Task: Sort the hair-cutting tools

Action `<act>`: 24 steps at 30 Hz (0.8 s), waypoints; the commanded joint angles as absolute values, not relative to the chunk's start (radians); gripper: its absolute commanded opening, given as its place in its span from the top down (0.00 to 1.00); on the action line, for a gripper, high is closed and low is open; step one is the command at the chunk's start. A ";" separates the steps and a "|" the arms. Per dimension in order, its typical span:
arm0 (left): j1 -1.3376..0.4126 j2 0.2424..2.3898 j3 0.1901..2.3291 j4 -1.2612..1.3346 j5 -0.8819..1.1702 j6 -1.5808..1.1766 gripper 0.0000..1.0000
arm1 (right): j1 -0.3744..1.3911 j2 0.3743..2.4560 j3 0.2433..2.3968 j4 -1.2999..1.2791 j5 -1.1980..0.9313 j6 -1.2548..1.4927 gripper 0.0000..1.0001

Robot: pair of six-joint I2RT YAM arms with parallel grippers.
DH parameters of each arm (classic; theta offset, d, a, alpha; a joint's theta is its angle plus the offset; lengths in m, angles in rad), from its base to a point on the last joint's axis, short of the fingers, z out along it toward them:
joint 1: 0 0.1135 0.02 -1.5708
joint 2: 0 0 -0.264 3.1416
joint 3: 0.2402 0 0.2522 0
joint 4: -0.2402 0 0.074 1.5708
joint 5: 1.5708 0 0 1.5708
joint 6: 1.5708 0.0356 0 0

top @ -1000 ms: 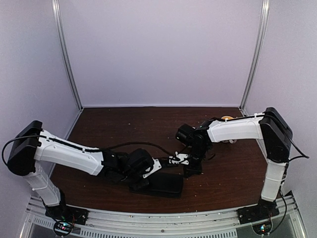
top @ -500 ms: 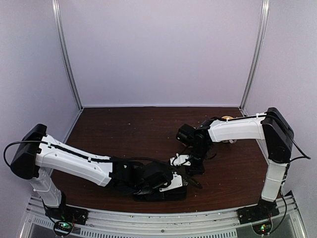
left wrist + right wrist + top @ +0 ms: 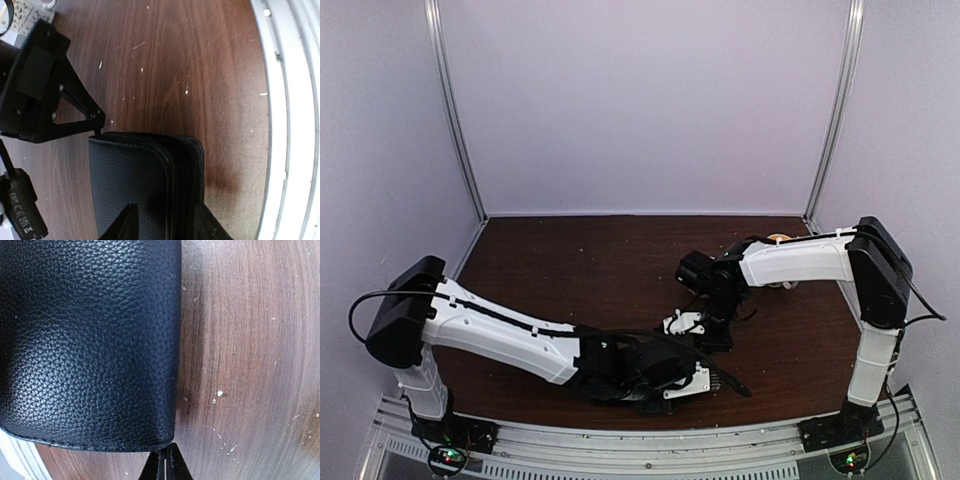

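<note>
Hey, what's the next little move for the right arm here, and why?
Probably ease the right gripper, shut with its tips at the edge of the black case, into the seam to lift the flap. The left gripper straddles the case's other end, not yet holding it, and the case looks closed.

The left arm [image 3: 500, 325] stretches low rightward, left gripper [image 3: 165, 222] part open at the black case [image 3: 135, 175]; the right arm [image 3: 795, 262] reaches left, wrist bent down, right gripper [image 3: 165, 460] pinched closed.
</note>
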State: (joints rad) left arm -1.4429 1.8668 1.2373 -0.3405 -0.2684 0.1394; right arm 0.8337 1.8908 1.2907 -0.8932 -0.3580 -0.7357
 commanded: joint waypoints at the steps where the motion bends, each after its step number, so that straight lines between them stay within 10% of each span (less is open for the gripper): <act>1: -1.443 1.911 1.284 -0.384 -0.344 0.111 0.64 | 0.837 1.899 1.326 -0.890 -0.370 -0.742 0.99; 13: -1.384 1.961 1.309 -0.405 -0.422 0.017 1.00 | 0.848 1.877 1.292 -0.940 -0.368 -0.764 0.99; 24: -1.355 2.036 1.339 -0.450 -0.336 0.049 1.00 | 0.859 1.758 1.181 -1.027 -0.452 -0.802 1.00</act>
State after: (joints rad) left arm -1.4071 1.9636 1.3273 -0.3717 -0.3393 0.0521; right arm 0.8364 1.8320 1.2289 -0.8841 -0.3492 -0.7620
